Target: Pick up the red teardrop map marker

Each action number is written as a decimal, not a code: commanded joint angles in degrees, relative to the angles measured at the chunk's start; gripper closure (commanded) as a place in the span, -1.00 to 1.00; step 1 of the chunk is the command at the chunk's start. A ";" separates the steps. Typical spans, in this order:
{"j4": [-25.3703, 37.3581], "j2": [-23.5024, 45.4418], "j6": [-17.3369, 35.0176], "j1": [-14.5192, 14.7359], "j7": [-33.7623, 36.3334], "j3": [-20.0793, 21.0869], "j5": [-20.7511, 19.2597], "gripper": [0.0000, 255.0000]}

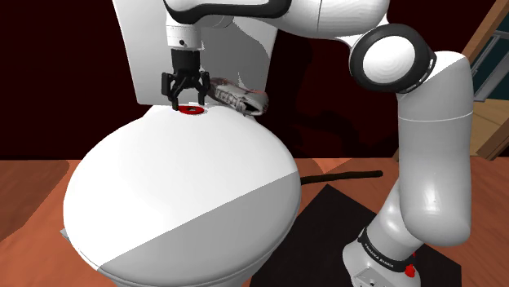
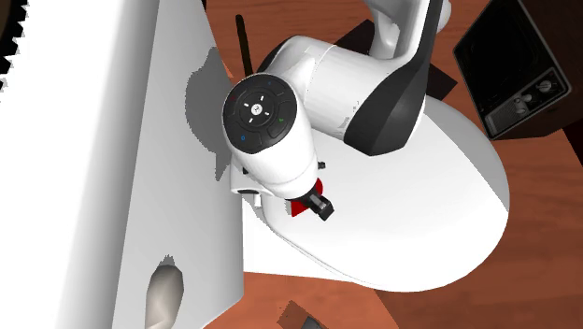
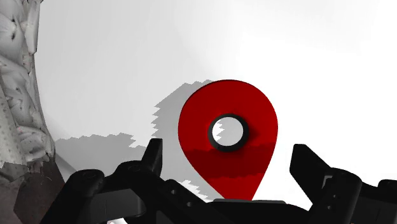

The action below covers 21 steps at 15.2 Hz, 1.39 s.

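The red teardrop map marker (image 3: 228,137), with a black-rimmed round hole, lies flat on the white round tabletop (image 1: 188,196) near its far edge. From the shoulder view the marker (image 1: 193,109) shows just beneath my black gripper (image 1: 186,106), which hangs straight down over it. My gripper (image 3: 226,168) is open in the wrist view, one finger on each side of the marker's pointed end, neither touching it. Seen from above in the second exterior view, a sliver of the marker (image 2: 299,207) peeks out under the hand.
A grey-white shoe (image 1: 238,98) lies on the table's far edge beside the marker and shows again as the shoe (image 3: 22,95) close to one finger. A white panel (image 1: 151,49) stands behind the table. A black box (image 2: 512,65) sits across the table from it.
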 commanded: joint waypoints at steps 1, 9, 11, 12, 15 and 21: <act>-0.39 -0.04 0.38 -0.03 -0.05 -0.01 0.00 1.00; -0.26 0.05 0.32 -0.03 -0.06 -0.02 -0.01 1.00; 0.43 0.02 -0.39 0.01 0.02 0.00 0.00 1.00; 1.43 0.16 -1.24 0.06 0.09 0.01 -0.03 1.00; 4.79 0.82 -3.93 0.26 0.32 0.04 -0.13 1.00; 13.02 3.02 -9.94 0.86 0.85 0.06 -0.46 1.00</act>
